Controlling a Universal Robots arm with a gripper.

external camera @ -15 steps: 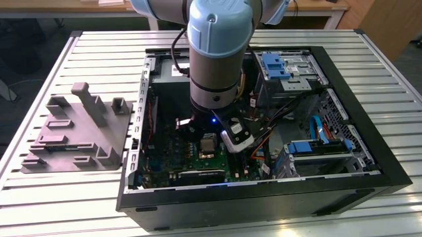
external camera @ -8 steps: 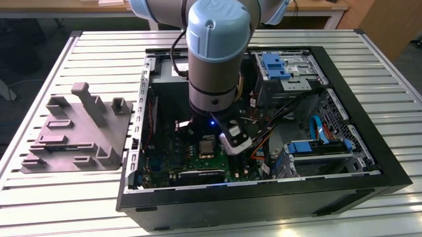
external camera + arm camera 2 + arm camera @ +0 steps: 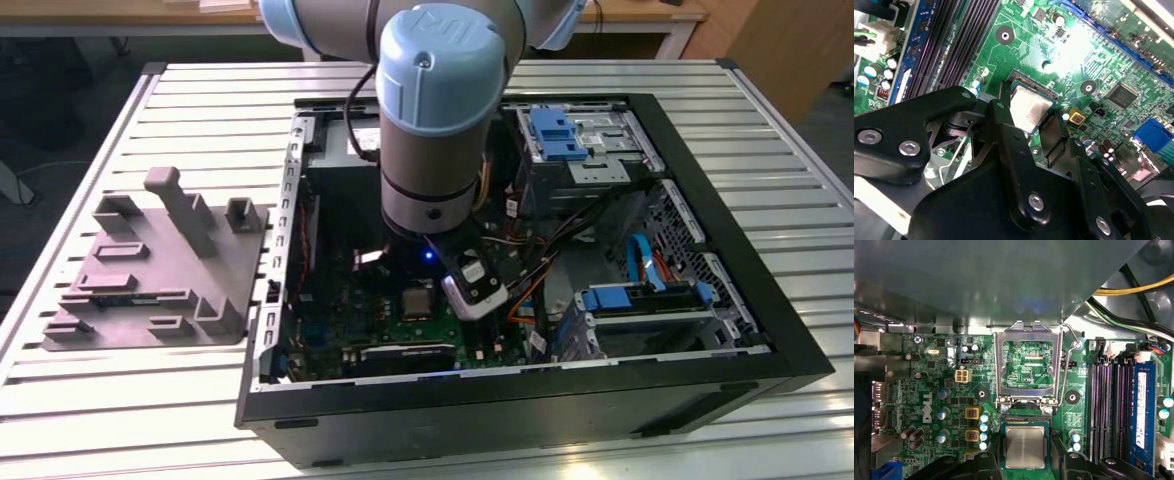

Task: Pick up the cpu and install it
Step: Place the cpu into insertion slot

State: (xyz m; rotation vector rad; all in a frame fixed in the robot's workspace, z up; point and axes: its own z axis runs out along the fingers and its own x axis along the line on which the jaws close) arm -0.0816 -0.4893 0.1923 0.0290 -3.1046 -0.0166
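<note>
First wrist view: we've got the cpu (image 3: 1025, 447) lying in the socket (image 3: 1024, 418), and the load frame (image 3: 1026, 332) is flipped open beside the socket, so it's placed but not yet clamped. Second wrist view: the hand (image 3: 1028, 120) straddles the cpu over the socket; gripping or released, we cannot tell. Exterior view: the arm (image 3: 430, 130) reaches into the case (image 3: 787, 350), down at the socket.

I saw large white lettering on the green motherboard (image 3: 929, 390), fine white print within the open socket frame (image 3: 1000, 365), and a white label on the blue memory stick (image 3: 1141, 410); the fine print was unreadable.
</note>
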